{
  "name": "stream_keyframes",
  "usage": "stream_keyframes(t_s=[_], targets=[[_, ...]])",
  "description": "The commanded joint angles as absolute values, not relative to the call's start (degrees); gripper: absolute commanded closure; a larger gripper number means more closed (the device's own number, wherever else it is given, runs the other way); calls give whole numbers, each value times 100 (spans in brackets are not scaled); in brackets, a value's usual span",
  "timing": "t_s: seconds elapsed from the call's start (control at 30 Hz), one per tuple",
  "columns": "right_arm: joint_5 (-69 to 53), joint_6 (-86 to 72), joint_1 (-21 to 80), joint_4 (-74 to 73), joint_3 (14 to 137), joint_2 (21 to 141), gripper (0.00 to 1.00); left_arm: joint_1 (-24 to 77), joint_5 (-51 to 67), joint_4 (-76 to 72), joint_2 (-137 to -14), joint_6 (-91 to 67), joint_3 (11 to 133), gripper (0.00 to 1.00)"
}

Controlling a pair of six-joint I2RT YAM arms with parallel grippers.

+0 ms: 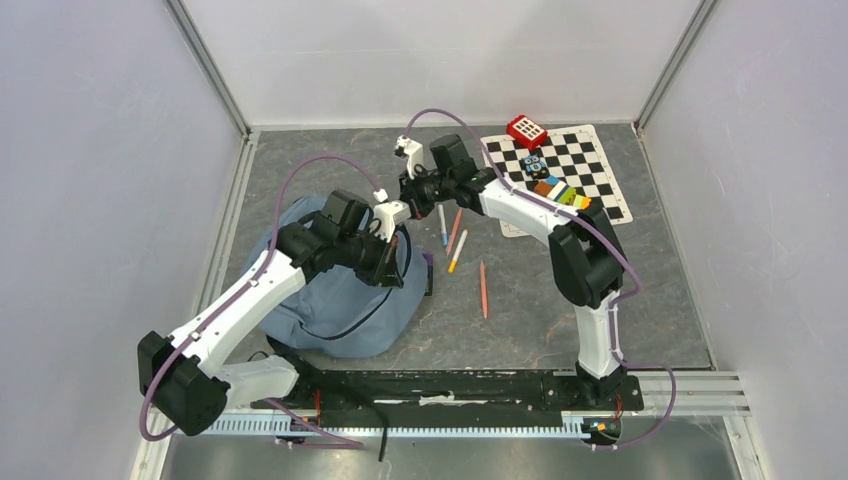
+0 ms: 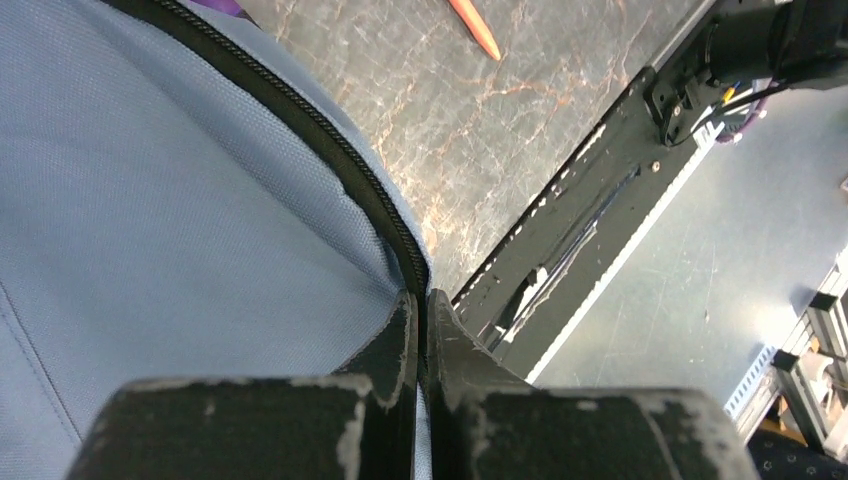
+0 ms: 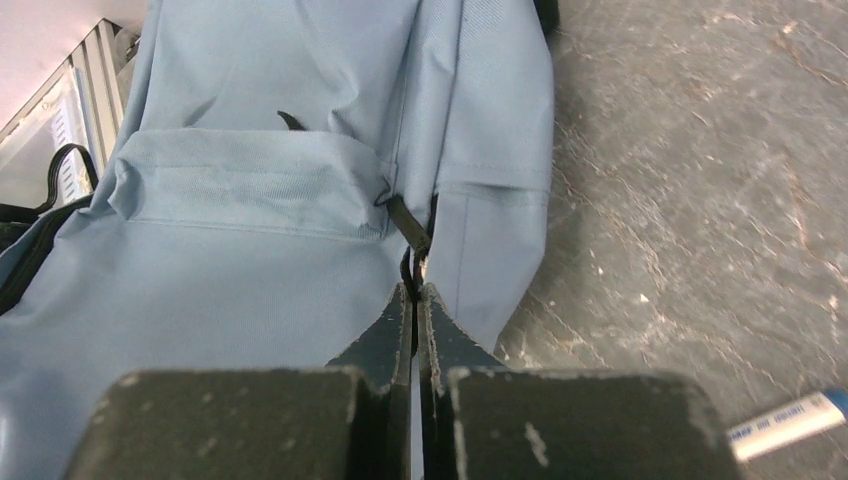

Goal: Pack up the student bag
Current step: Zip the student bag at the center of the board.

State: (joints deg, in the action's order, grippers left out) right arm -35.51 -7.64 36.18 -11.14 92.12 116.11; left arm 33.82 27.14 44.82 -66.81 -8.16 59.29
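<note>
The student bag is a soft blue-grey backpack lying at the left of the table. My left gripper is at its right edge. In the left wrist view the left gripper is shut on the bag's fabric edge, right by the black zipper. My right gripper is at the bag's far right corner. In the right wrist view the right gripper is shut on a black zipper pull beside the front pocket.
Several pens lie on the grey table right of the bag; one orange pen lies nearer. A checkered mat at the back right holds a red toy and coloured blocks. A black rail runs along the near edge.
</note>
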Motion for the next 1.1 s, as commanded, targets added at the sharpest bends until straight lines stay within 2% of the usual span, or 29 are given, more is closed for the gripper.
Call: stream_keyframes(t_s=[0.0, 0.47, 0.63, 0.67, 0.77, 0.83, 0.97, 1.07], targets=[[-2969, -458, 3668, -215, 9746, 11990, 100, 3465, 3970, 5531, -6542, -542, 5968, 98], [-1768, -773, 3974, 304, 10395, 12940, 100, 3464, 4281, 5366, -6726, -686, 6056, 98], [-1623, -735, 3973, 243, 10487, 12842, 100, 3464, 3965, 4564, -6664, -1332, 5987, 98], [-1587, -696, 3968, 215, 10494, 12778, 97, 3464, 3758, 4228, -6669, -1586, 5977, 98], [-1590, -600, 3924, 107, 10512, 12566, 86, 3459, 2887, 3507, -6839, -2196, 6187, 98], [-1619, -576, 3837, 17, 10494, 12344, 70, 3444, 2243, 3122, -7021, -2537, 6452, 98], [-1631, -688, 3514, -172, 10359, 11867, 31, 3331, 1238, 2584, -7504, -3050, 7045, 98], [-1585, -749, 3194, -348, 10284, 11454, 15, 3204, 763, 2295, -7920, -3380, 7416, 98]])
